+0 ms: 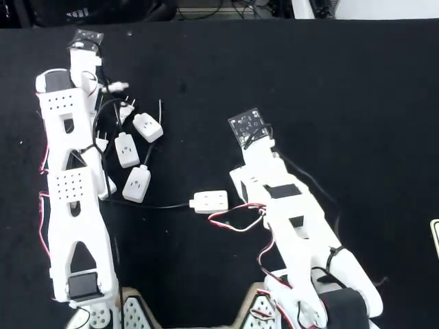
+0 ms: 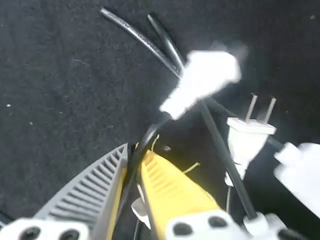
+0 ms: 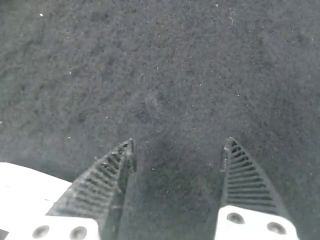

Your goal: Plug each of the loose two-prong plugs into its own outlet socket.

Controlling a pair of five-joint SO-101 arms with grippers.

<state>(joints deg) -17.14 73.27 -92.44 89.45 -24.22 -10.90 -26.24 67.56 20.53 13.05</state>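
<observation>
Left pincer [image 2: 134, 152] sits closest to the lens, its grey and yellow jaws closed on a black cable [image 2: 146, 139] rather than on a plug body. Just beyond its tips, at the end of that cable, hangs a white two-prong plug [image 2: 205, 75], too blurred to show its prongs clearly. A second plug [image 2: 247, 132] lies a little farther out from the pincer and to one side, prongs bare and pointing away. In the high view what looks like a third plug [image 1: 101, 142] lies close against the left arm, back from the pincer.

Beside these, a cluster of three outlet sockets [image 1: 127, 149] lies face up with open slots, near the left pincer but not touching the plug it carries. A fourth outlet socket [image 1: 209, 201] lies well apart from it, between the two arms on its own lead.

Right pincer [image 3: 180, 145] hovers with jaws spread wide and nothing between them, over bare black cloth [image 3: 165, 65].

By my reading, the task is at its start. Every socket face I can see is empty and no plug is seated. One plug is merely lifted by its cord, a hold that probably needs changing to the plug body before it can be pushed home. The other plugs lie untouched.
</observation>
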